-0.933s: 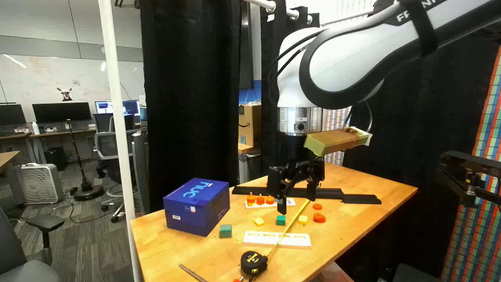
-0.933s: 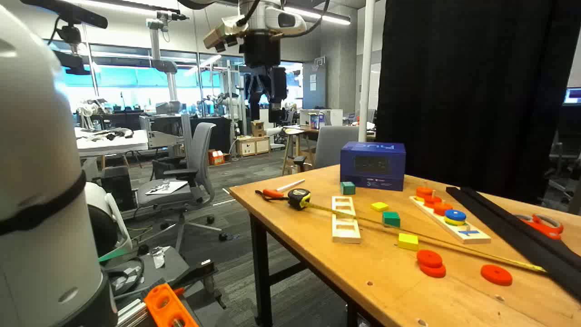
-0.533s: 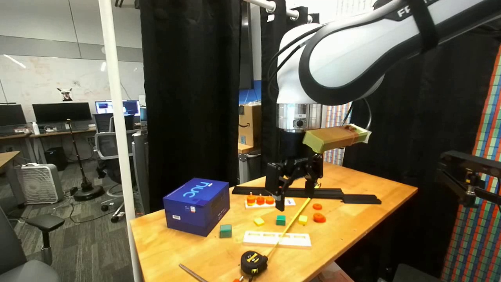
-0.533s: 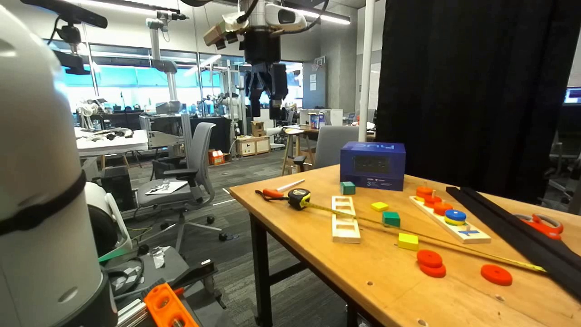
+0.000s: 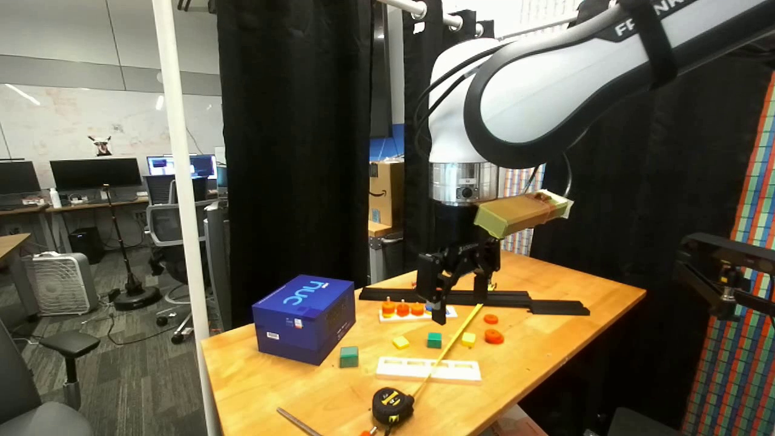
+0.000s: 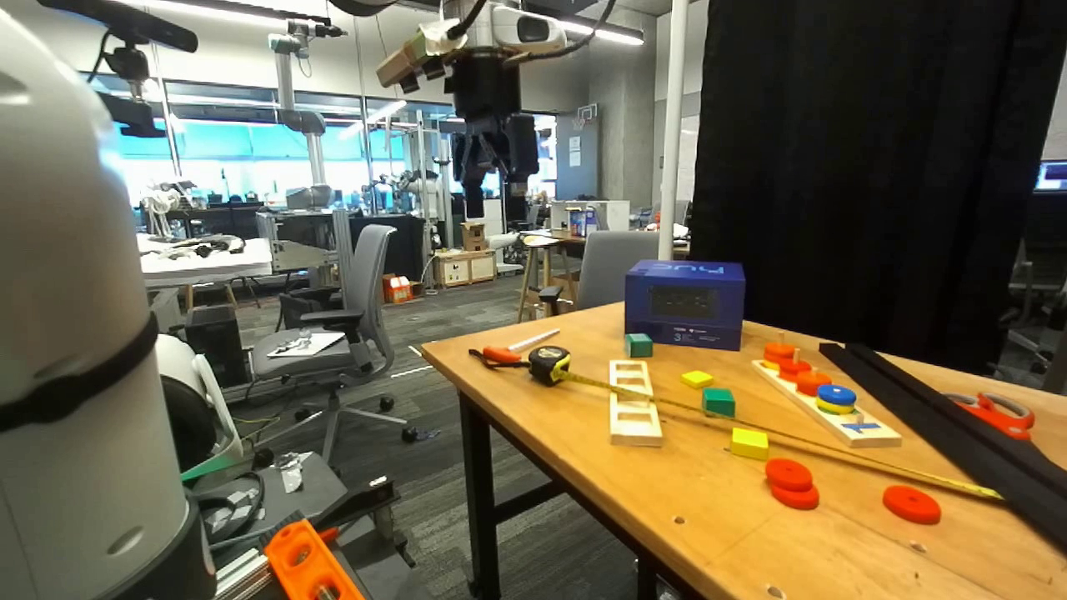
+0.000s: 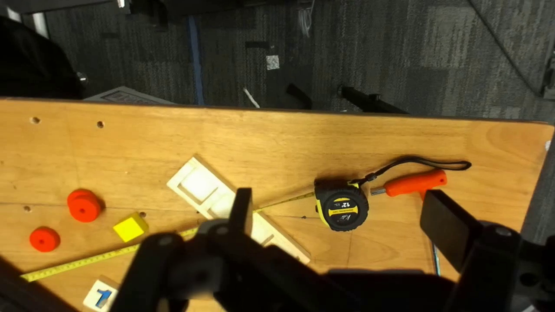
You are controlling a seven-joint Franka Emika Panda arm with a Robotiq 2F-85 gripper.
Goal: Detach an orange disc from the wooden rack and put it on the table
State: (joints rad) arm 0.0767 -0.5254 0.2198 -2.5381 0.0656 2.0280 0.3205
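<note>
Wide-spread claw [image 7: 338, 214] hangs well above the table [image 6: 692, 475], big gap between its fingers [image 7: 238, 212], nothing gripped. Wrist view: tape measure [image 7: 344, 208] sits down below, framed by that gap. Pale slotted strip [image 6: 636, 430] lies near it, partly blocked by a finger, pulled-out yellow blade [image 7: 86, 261] crossing over the strip. Next out is the wooden rack [image 6: 885, 435], flat on the table, well apart from the claw. Wrist view catches only the end with the blue mark [image 7: 104, 294], lower left, outside the fingers; the rest is out of sight there. In an exterior view a finger cuts across the rack's end, line of sight only. Looks: long, narrow, pale wood, lying between the blade and a black strip [image 6: 925, 412]. Reading from the marked end: blue disc [image 6: 836, 393] on top of a yellow disc [image 6: 834, 408], then three pegs [image 6: 796, 355] in a row carrying orange discs [image 6: 794, 369], peg tips poking out the top. Can't tell how many discs per peg. Across the blade from the rack, two loose red-orange discs [image 6: 788, 474] overlap on the table, third disc [image 6: 912, 505] near them on its own. Blue box [image 6: 683, 304] stands near the rack's other end. Black curtain [image 6: 867, 167] behind the table in both exterior views.
</note>
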